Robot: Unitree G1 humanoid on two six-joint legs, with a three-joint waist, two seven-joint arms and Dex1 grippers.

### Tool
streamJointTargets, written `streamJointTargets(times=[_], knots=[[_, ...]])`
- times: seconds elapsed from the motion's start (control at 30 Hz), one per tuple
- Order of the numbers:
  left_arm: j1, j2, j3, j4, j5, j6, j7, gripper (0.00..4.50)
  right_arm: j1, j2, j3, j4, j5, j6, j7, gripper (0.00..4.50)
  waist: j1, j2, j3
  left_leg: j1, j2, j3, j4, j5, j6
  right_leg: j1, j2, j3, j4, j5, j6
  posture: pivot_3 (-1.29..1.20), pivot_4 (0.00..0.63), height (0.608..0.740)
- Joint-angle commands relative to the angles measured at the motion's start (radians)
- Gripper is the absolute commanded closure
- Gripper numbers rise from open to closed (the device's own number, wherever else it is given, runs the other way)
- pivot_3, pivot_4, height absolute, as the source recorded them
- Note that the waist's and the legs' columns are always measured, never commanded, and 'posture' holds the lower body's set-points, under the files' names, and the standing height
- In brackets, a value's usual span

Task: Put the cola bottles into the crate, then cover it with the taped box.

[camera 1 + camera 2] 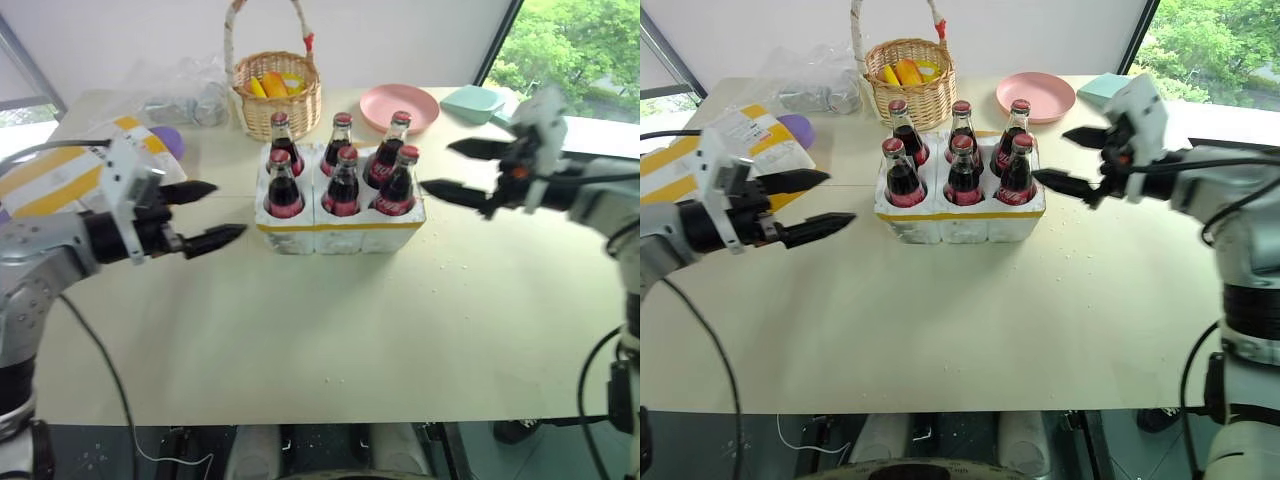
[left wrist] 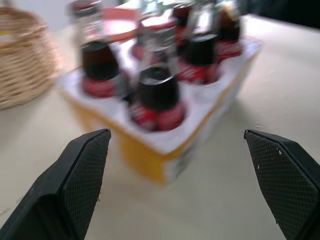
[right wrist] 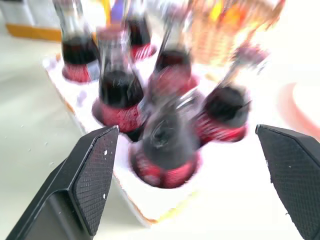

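Left claw wide open, empty, left of crate. Right claw wide open, empty, right of crate. Six cola bottles seated in wells, frame centre. Bottle step done. Taped box at far left on desk; covering left.

Six cola bottles stand in the wells of a white foam crate on a table, each carrying a red label with white script across its belly; the lettering is too small and soft to read with certainty, so no brand name can be made out. To the robot's left lies the taped box, whose white shipping label shows lines of dark print that cannot be deciphered. The yellow tape on both box and crate bears no legible wording. No numbers or signs can be read anywhere else on the table.
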Motion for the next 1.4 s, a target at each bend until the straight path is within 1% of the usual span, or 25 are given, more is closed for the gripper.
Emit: streamJointTargets(times=[0.03, 0.17, 0.3, 0.4, 0.47, 0.53, 0.57, 0.67, 0.77, 0.8, 0.87, 1.03, 1.23, 1.4], knots=[[0.150, 0.081, 0.064, 0.038, 0.250, -0.120, 0.078, 0.00, -0.004, -0.050, -0.105, -0.069, 0.138, 0.082, 0.060, 0.02, -0.002, 0.000, 0.000, 0.000, 0.000, 0.000, 0.000, 0.000, 0.000, 0.000, 0.000, 0.000, 0.000, 0.000, 0.000, 0.00, 0.150, 0.740], [0.408, 0.107, 0.183, 0.055, 0.453, -0.227, 0.097, 0.00, 0.023, -0.067, -0.123, -0.113, 0.179, 0.093, 0.069, 0.02, -0.002, 0.000, 0.000, -0.001, 0.001, 0.000, -0.001, -0.001, 0.000, -0.003, -0.002, 0.000, 0.000, -0.002, -0.004, 0.00, 0.150, 0.740], [0.600, 0.107, 0.264, 0.126, 0.649, -0.364, 0.127, 0.00, 0.046, -0.056, -0.100, -0.120, 0.184, 0.080, 0.072, 0.02, 0.003, 0.000, 0.000, -0.002, 0.003, 0.000, -0.001, -0.001, 0.000, -0.008, -0.004, 0.000, 0.000, -0.002, -0.006, 0.00, 0.150, 0.740], [0.678, 0.110, 0.289, 0.229, 0.786, -0.434, 0.199, 0.00, 0.055, -0.050, -0.075, -0.114, 0.168, 0.058, 0.074, 0.02, 0.003, 0.000, 0.000, -0.002, 0.003, 0.000, -0.001, -0.002, 0.001, -0.011, -0.006, 0.000, 0.000, -0.004, -0.009, 0.00, 0.150, 0.740], [0.694, 0.129, 0.271, 0.333, 0.884, -0.496, 0.287, 0.00, 0.051, -0.046, -0.063, -0.107, 0.162, 0.047, 0.071, 0.02, 0.003, 0.000, 0.000, -0.002, 0.003, 0.000, -0.002, -0.003, 0.000, -0.012, -0.007, 0.000, 0.000, -0.004, -0.009, 0.00, 0.150, 0.740], [0.634, 0.132, 0.224, 0.456, 0.933, -0.574, 0.389, 0.00, 0.041, -0.044, -0.055, -0.099, 0.166, 0.044, 0.070, 0.02, 0.004, 0.000, 0.000, -0.002, 0.003, 0.000, -0.002, -0.003, -0.002, -0.012, -0.008, 0.000, 0.000, -0.004, -0.010, 0.00, 0.150, 0.740], [0.562, 0.126, 0.183, 0.538, 0.959, -0.637, 0.480, 0.00, 0.035, -0.040, -0.053, -0.096, 0.173, 0.048, 0.069, 0.02, 0.007, 0.000, 0.000, -0.002, 0.003, 0.000, -0.002, -0.003, -0.002, -0.012, -0.008, 0.000, 0.001, -0.004, -0.010, 0.00, 0.150, 0.740], [0.416, 0.112, 0.105, 0.711, 1.019, -0.761, 0.664, 0.00, 0.021, -0.033, -0.048, -0.094, 0.185, 0.056, 0.063, 0.02, 0.010, 0.000, -0.001, -0.003, 0.002, 0.000, -0.002, -0.004, -0.002, -0.012, -0.012, 0.000, 0.001, -0.003, -0.010, 0.00, 0.150, 0.740], [0.284, 0.068, 0.030, 0.879, 1.033, -0.837, 0.773, 0.00, 0.012, -0.022, -0.049, -0.102, 0.196, 0.070, 0.043, 0.02, 0.004, -0.001, -0.001, -0.003, 0.001, 0.005, -0.002, -0.005, 0.001, -0.013, -0.017, -0.002, 0.002, -0.003, -0.009, 0.00, 0.150, 0.740], [0.256, 0.064, 0.008, 0.921, 1.040, -0.860, 0.793, 0.00, 0.010, -0.021, -0.051, -0.106, 0.200, 0.074, 0.038, 0.02, 0.001, -0.002, -0.002, -0.003, 0.000, 0.008, -0.002, -0.004, 0.005, -0.012, -0.017, -0.002, 0.003, -0.001, -0.006, 0.00, 0.150, 0.740], [0.191, 0.060, -0.040, 1.011, 1.047, -0.906, 0.817, 0.00, 0.016, -0.026, -0.060, -0.121, 0.210, 0.082, 0.033, 0.02, -0.003, -0.003, -0.002, -0.003, 0.001, 0.011, -0.003, -0.004, 0.005, -0.013, -0.018, -0.007, 0.003, 0.000, -0.005, 0.00, 0.150, 0.740], [0.044, 0.066, -0.129, 1.192, 1.042, -0.964, 0.828, 0.00, 0.014, -0.036, -0.079, -0.124, 0.221, 0.094, 0.012, 0.02, 0.001, -0.004, -0.002, -0.003, 0.002, 0.013, -0.002, -0.004, 0.005, -0.013, -0.017, -0.011, 0.003, 0.001, -0.003, 0.00, 0.150, 0.740], [-0.142, 0.062, -0.232, 1.367, 1.066, -1.009, 0.836, 0.00, 0.021, -0.032, -0.086, -0.141, 0.235, 0.098, -0.010, 0.02, 0.008, -0.006, -0.003, -0.003, 0.001, 0.013, -0.002, -0.005, 0.006, -0.012, -0.017, -0.012, 0.003, 0.001, -0.003, 0.00, 0.150, 0.740], [-0.268, 0.051, -0.314, 1.484, 1.086, -1.024, 0.844, 0.00, 0.025, -0.031, -0.083, -0.145, 0.240, 0.091, -0.021, 0.02, 0.005, -0.008, -0.004, -0.004, -0.001, 0.014, -0.001, -0.004, 0.006, -0.011, -0.017, -0.013, 0.003, 0.002, -0.002, 0.00, 0.150, 0.740]])
